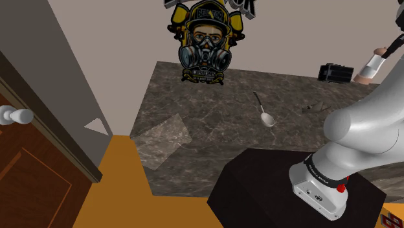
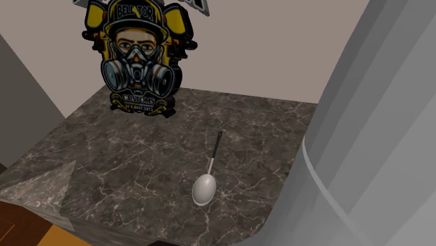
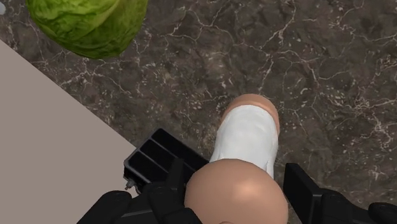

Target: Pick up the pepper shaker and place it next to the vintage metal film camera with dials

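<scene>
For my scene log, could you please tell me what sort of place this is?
Probably a home kitchen: a dark marbled countertop with a spoon and a green lettuce on it, plus a pepper shaker.

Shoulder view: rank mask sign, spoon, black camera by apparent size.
1. Largest: mask sign, clearly.
2-3. Unranked: spoon and black camera look alike in extent. The spoon is longer but thin, and the black camera sits farther back on the counter.

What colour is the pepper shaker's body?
The round-ended pepper shaker is white in the middle, peach-tan at both ends; wrist view shows it best.
</scene>
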Controlling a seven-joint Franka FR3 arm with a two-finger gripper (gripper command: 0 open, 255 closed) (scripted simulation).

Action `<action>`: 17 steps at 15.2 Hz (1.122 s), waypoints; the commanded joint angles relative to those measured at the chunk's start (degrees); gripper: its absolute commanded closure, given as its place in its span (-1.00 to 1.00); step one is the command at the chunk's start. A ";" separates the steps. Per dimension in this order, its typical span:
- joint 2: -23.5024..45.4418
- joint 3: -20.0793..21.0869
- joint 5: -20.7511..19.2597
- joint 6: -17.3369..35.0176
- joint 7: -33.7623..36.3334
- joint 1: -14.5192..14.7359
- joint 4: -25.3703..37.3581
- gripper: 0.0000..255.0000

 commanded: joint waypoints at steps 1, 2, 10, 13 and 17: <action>0.17 0.09 0.14 1.60 -0.07 0.09 -1.41 1.00; 0.20 0.12 0.18 2.35 -0.09 0.15 -2.15 1.00; 0.94 0.50 0.82 8.19 -0.48 0.41 -7.40 1.00; 1.44 0.69 1.22 10.29 -0.71 0.40 -9.09 1.00; 2.28 1.00 1.86 13.02 -1.08 0.32 -11.11 1.00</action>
